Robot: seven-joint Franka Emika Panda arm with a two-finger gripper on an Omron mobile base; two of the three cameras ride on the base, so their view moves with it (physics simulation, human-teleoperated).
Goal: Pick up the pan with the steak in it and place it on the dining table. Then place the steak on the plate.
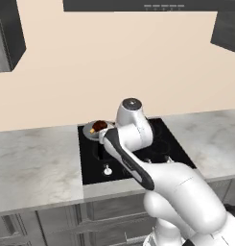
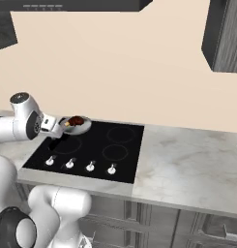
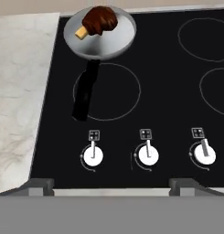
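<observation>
The pan, a small grey metal one, sits at the back left of the black cooktop. Its black handle points toward the front edge. The steak, dark reddish-brown with a tan patch, lies inside the pan. The same pan and steak appear in both base views, just beyond my hand. My gripper hangs open above the front of the cooktop, short of the handle's end, with nothing between its fingers. The dining table and the plate are out of view.
A row of white knobs runs along the cooktop's front. Marble counter extends to both sides, over grey drawers. A beige wall stands close behind the pan, with a range hood and dark cabinets overhead.
</observation>
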